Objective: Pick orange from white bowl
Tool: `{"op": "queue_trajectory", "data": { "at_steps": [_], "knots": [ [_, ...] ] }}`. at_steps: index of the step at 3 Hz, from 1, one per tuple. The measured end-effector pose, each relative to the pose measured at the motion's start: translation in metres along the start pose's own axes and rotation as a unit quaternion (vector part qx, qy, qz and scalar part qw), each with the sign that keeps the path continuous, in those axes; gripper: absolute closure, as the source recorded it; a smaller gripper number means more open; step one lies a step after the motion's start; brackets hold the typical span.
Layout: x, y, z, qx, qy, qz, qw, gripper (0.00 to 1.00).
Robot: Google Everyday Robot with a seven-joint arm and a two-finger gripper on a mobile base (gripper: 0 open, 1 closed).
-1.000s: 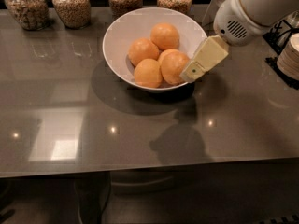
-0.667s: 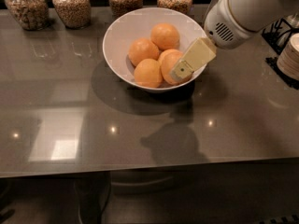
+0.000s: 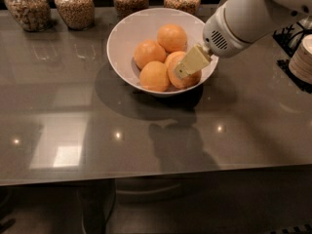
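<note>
A wide round white bowl (image 3: 122, 38) is sitting on a shiny grey table (image 3: 73, 111), close to the back. Five round orange fruits (image 3: 150, 52) are lying inside it, touching each other. A big white robot arm (image 3: 253, 13) is hanging over the bowl's right rim from the right side. Its cream-coloured gripper (image 3: 185, 68) is pointing down and to the left, and its tip is lying against the front right orange (image 3: 192, 79), the one next to the bowl's right wall. I cannot tell whether the gripper is squeezing that orange or only touching it. The other four oranges are crowding just beside it, to the left and behind.

Four glass jars of brown grains (image 3: 74, 6) are standing in a row along the back edge, just behind the bowl. At the far right a pale round stack (image 3: 302, 57) is sitting by a black rack (image 3: 291, 38), apart from the bowl.

The table is stretching wide in front of the bowl and to its left, right up to the front edge. The arm's dark shadow (image 3: 178, 145) is falling there.
</note>
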State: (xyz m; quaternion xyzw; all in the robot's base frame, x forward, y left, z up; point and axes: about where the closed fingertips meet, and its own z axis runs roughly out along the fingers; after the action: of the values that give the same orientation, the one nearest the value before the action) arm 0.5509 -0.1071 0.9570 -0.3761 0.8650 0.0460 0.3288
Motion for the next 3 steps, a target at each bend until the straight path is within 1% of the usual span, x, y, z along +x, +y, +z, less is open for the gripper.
{"op": "queue_trajectory", "data": {
  "at_steps": [1, 2, 3],
  "knots": [
    [0.004, 0.000, 0.011, -0.003, 0.003, 0.014, 0.9999, 0.24],
    [0.008, 0.000, 0.023, -0.009, 0.009, 0.027, 0.9995, 0.30],
    [0.008, 0.001, 0.028, -0.013, 0.011, 0.031, 0.9994, 0.33]
  ]
}}
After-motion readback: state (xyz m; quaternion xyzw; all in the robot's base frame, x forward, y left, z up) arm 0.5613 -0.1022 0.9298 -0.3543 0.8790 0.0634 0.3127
